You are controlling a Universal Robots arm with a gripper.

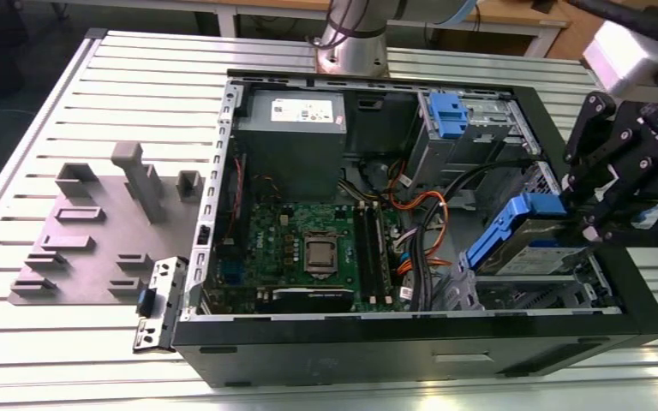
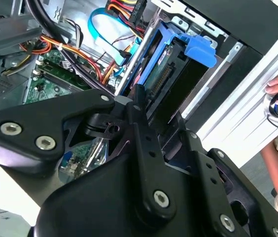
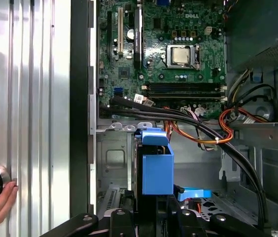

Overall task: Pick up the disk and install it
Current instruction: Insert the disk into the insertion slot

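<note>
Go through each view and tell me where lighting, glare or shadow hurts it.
Exterior view: the table slats glare bright, the case interior around the disk sits darker. Second wrist view: the black gripper is a dark mass in front; the table beside the case washes out white. First wrist view: the motherboard is evenly lit, the table slats streak bright.

Cables (image 1: 483, 175) close beside disk (image 1: 529, 257) — tight
</note>
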